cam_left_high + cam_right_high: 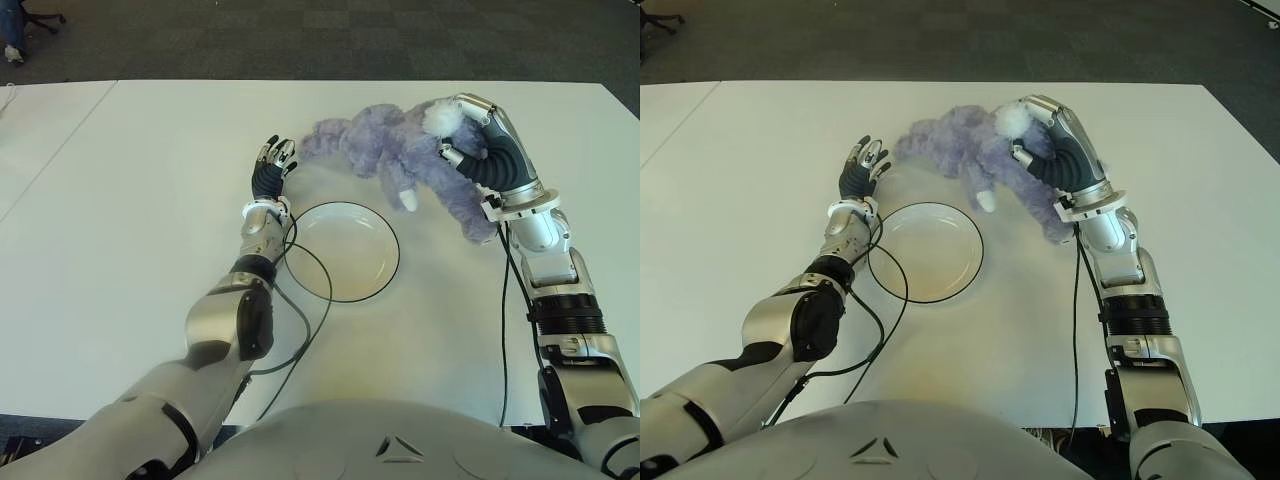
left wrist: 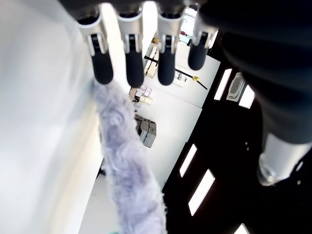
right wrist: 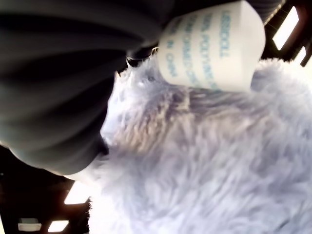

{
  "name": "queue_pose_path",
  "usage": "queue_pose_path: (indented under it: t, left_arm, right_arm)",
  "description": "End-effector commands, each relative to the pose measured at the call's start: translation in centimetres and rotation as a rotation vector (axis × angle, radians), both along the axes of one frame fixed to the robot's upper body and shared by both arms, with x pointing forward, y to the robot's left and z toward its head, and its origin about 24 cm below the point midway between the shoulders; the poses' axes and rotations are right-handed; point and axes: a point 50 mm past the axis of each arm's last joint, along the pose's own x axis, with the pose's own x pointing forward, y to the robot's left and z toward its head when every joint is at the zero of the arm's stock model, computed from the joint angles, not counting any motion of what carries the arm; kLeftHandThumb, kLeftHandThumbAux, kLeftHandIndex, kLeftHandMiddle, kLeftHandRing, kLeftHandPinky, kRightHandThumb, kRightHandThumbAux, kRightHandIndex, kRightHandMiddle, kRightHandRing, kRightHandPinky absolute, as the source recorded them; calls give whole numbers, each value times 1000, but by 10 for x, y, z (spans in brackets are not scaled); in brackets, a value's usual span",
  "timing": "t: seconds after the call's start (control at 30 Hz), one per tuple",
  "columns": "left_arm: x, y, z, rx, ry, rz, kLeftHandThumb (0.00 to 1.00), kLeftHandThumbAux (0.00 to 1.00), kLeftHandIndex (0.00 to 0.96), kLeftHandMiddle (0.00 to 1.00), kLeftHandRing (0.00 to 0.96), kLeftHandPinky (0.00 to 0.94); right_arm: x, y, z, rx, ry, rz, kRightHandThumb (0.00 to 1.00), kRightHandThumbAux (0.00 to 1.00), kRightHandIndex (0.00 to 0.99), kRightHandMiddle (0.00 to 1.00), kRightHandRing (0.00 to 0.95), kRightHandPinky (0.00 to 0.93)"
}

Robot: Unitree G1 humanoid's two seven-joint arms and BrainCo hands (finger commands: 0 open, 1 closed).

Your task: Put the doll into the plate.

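Left eye view shows a white table [image 1: 120, 220] with a shallow white plate [image 1: 342, 251] rimmed in black lying near the middle. A lavender plush doll [image 1: 400, 155] sprawls on the table just behind the plate and to its right, outside the rim, with one pale-tipped limb pointing down toward the plate's far edge. The right hand [image 1: 470, 135] sits on the doll's right end, fingers curled around the fur beside a white tuft, so it grips the doll. In the right wrist view the fur [image 3: 209, 161] fills the picture, pressed against the dark palm, and a white sewn-in label [image 3: 209, 46] stands out from the plush. The left hand [image 1: 273, 165] shows at the plate's far left, just beside the doll's left tip. Its fingers [image 2: 134, 58] are straight and relaxed in the left wrist view, holding nothing, with a strip of lavender fur [image 2: 126, 165] lying just below the fingertips; whether they touch it I cannot tell. A thin black cable [image 1: 300, 330] loops from the left forearm across the table and over the plate's near left rim. Dark carpet [image 1: 300, 40] lies beyond the table's far edge.
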Motion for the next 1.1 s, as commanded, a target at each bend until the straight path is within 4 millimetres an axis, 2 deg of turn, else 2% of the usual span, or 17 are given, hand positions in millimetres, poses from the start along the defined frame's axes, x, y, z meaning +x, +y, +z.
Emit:
queue_pose_path:
  t: [0.03, 0.43, 0.53, 1.1]
  left_arm:
    - [-64, -5, -78, -55, 390, -11, 0, 617, 141, 185, 187, 207]
    - [-64, -4, -78, -57, 385, -19, 0, 626, 151, 193, 199, 216]
    - [-64, -4, -78, -51, 384, -21, 0, 625, 147, 180, 184, 195]
    - [-64, -4, -78, -44, 384, -18, 0, 627, 152, 187, 194, 221]
  right_arm:
    - [0, 10, 13, 21, -46, 37, 682, 730, 434, 861, 865, 849]
    - [-6, 31, 17, 42, -88, 87, 684, 730, 434, 856, 862, 845]
    - [-7, 33, 18, 50, -84, 99, 684, 730, 435, 854, 859, 841]
    - [-2, 46, 30, 44, -115, 122, 686, 729, 435, 843, 846, 829]
